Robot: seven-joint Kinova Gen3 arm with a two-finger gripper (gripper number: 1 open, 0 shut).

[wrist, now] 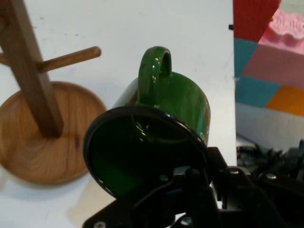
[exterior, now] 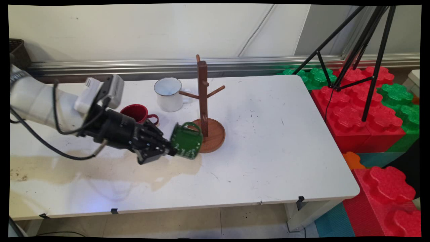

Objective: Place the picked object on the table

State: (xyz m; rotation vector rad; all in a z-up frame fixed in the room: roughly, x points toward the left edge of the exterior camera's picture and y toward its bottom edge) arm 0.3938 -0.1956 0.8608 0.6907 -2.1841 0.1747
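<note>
My gripper (exterior: pixel 169 150) is shut on the rim of a green mug (exterior: pixel 186 140), which it holds on its side just above the table, mouth toward the hand and handle up. In the hand view the green mug (wrist: pixel 161 123) fills the middle, its dark rim pinched low at the right, its handle pointing up. Just right of it in the main view stands a wooden mug tree (exterior: pixel 204 104) on a round base, with bare pegs. The mug hangs beside the base's left edge. In the hand view the mug tree (wrist: pixel 33 95) stands at the left.
A red mug (exterior: pixel 137 113) and a white enamel mug (exterior: pixel 169 94) stand behind the gripper, left of the tree. The arm's tan shadow (exterior: pixel 100 168) spreads across the table's near left. Red and green foam blocks (exterior: pixel 369 111) and a black tripod (exterior: pixel 362 53) stand off the right edge.
</note>
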